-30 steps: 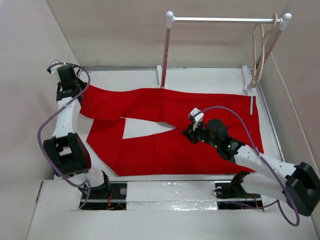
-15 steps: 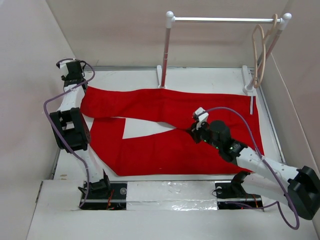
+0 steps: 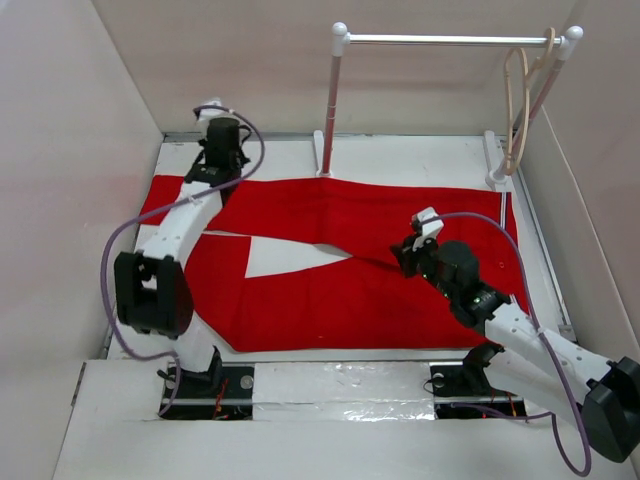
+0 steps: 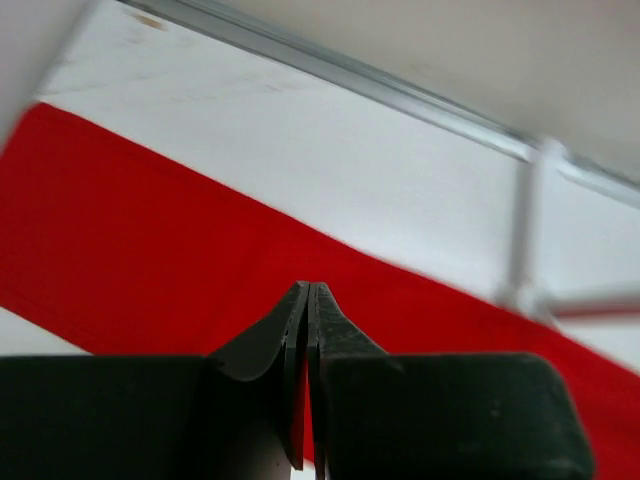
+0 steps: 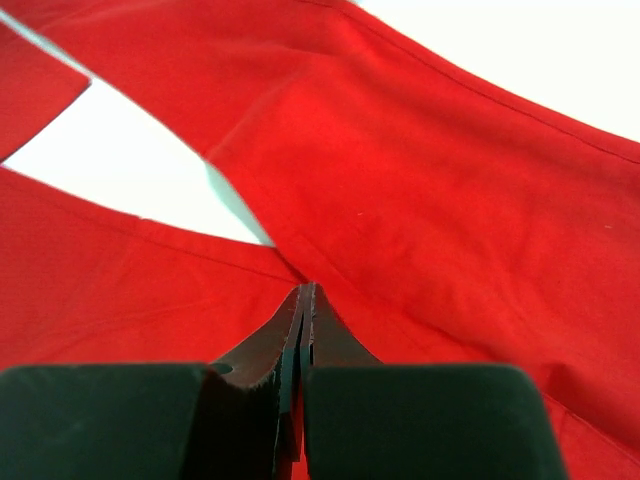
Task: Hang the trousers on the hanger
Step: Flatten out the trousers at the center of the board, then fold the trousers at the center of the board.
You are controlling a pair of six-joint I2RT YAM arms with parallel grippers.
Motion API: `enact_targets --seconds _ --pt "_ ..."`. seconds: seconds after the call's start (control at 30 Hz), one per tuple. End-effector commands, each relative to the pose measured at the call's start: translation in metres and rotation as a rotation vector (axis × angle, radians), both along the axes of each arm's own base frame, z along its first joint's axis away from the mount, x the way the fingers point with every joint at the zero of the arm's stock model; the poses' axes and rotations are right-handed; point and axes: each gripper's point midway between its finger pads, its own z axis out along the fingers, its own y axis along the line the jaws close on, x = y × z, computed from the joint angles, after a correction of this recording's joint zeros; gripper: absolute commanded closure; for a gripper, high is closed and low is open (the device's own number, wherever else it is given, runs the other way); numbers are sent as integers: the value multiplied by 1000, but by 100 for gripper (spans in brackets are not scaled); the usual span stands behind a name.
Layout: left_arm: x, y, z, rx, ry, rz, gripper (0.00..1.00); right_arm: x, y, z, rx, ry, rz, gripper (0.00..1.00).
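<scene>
The trousers (image 3: 330, 215) are lying flat on the table (image 3: 400, 155), well apart from the hanger (image 3: 518, 110) hanging on the rail (image 3: 450, 40). The left gripper (image 4: 308, 295) and right gripper (image 5: 304, 295) are showing closed, empty jaws. The cloth is likely handling soft and limp; pinching an edge fold is advisable

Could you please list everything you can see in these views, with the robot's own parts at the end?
trousers: one, red, spread flat on the table
hanger: one, beige, hanging at the rail stand's right end
rail stand: one, white posts with a metal bar, far side of the table
table: one, white, under everything
left hand: one, black, shut, above the far trouser leg
right hand: one, black, shut, at the fork of the legs
</scene>
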Motion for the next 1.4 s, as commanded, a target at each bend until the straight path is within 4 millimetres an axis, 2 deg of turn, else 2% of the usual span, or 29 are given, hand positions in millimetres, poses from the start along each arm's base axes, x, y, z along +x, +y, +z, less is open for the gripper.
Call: enact_targets --seconds 0.0,0.03,0.07,0.13,0.17,0.2,0.23,0.3,0.4,0.5,0.57,0.6,0.77,0.87,0.97,1.13,1.2,1.27,1.37 --pt "-44 -26 7 0 68 -80 100 -4 3 11 31 -28 29 100" --pt "-66 -44 -14 3 166 -137 100 -6 4 14 35 -33 40 100" --pt "-74 -54 -30 12 205 -178 100 -7 3 17 37 -37 40 100" --pt "-102 -72 -52 29 280 -252 100 -12 7 21 54 -45 73 99" --pt "-116 -65 -75 46 340 -239 93 -14 7 21 57 -47 77 99" --pt "-123 -62 -86 52 368 -228 80 -15 7 22 62 -49 81 99" --pt "-128 -59 -97 56 393 -215 75 -15 8 24 69 -55 87 99" --pt "-140 -52 -131 85 488 -199 70 -17 8 27 74 -61 94 99" --pt "-149 -54 -168 100 611 -221 70 -19 3 31 79 -71 78 96" --pt "-148 -49 -183 132 660 -196 69 -20 0 35 87 -90 64 89" --pt "-149 -46 -188 145 671 -181 67 -19 -3 35 85 -92 53 79" --pt "-149 -46 -191 147 676 -179 64 -19 -3 35 85 -92 53 78" --pt "-141 -32 -194 206 665 -96 61 -20 0 35 88 -89 74 77" --pt "-138 -34 -206 210 696 -96 61 -20 0 35 88 -89 76 76" --pt "-141 -31 -221 185 741 -102 66 -21 -2 37 91 -96 70 76" --pt "-143 -23 -230 189 771 -88 88 -23 -4 42 103 -114 64 76" --pt "-142 -26 -227 176 763 -95 100 -23 -6 41 103 -114 55 76" --pt "-139 -29 -216 157 735 -105 100 -22 -7 40 101 -113 44 76" --pt "-134 -42 -178 81 619 -152 100 -16 -16 34 87 -95 -15 79"
